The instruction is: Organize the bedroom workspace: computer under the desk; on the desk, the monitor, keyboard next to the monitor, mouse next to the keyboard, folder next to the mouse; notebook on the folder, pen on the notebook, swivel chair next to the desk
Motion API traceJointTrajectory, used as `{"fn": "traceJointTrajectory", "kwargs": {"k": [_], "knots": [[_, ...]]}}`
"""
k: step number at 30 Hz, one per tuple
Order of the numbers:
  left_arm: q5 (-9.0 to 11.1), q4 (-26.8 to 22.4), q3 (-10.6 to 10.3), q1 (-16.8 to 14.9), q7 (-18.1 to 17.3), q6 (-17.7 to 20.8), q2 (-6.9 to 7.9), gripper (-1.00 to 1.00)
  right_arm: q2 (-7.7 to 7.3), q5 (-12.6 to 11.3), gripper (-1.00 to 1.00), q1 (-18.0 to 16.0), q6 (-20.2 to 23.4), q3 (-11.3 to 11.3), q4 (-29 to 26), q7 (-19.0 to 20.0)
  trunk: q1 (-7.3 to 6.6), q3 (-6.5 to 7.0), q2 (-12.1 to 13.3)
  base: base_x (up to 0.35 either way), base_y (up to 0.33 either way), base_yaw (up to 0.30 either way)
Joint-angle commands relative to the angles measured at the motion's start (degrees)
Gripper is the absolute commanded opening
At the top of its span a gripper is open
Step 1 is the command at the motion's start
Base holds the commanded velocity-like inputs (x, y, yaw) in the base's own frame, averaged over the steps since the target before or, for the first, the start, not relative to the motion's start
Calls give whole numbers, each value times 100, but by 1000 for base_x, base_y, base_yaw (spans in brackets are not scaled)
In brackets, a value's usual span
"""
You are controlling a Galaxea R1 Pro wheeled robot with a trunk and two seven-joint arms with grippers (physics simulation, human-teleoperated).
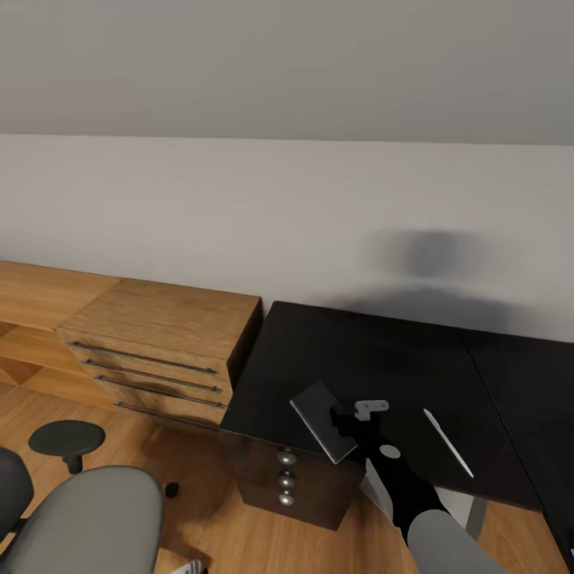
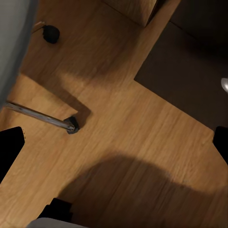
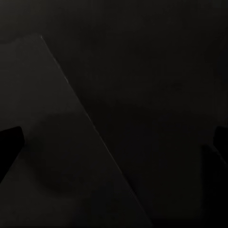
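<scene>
The dark grey notebook [image 1: 321, 419] lies on the black desk [image 1: 399, 359] at its front edge, above the knobbed drawers [image 1: 285, 477]. My right gripper [image 1: 344, 424] hovers just over the notebook's right side, open, fingers spread wide; in the right wrist view [image 3: 114, 142] the notebook [image 3: 47, 142] lies beneath it on the desk [image 3: 161, 66]. The white pen [image 1: 447, 443] rests on the desk to the right. The grey swivel chair [image 1: 88, 510] stands at lower left. My left gripper [image 2: 114, 142] hangs open over the wooden floor, near the chair's chrome leg [image 2: 42, 116].
A light wooden drawer unit [image 1: 159, 351] stands against the wall, a small gap away from the desk's left side. The chair's round black armrest [image 1: 68, 437] sits between chair and unit. A caster [image 2: 50, 33] rests on the floor. A metal desk leg [image 1: 477, 514] stands at right.
</scene>
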Motion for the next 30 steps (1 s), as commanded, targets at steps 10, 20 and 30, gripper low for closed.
{"fn": "traceJointTrajectory", "kwargs": {"k": [10,20,30], "knots": [[35,-5,-40,-3,58,-25,5,100,8,71,100,-1,-19,-30,176,58,0,-6,-3,-13,12,0],[36,-8,-32,-4,76,-19,-9,100,8,71,100,-1,-19,-30,186,58,88,-78,-164,0,0,0],[36,-8,-31,-4,64,-24,-1,100,8,71,100,-1,-19,-30,186,58,88,-78,-164,0,0,0]]}}
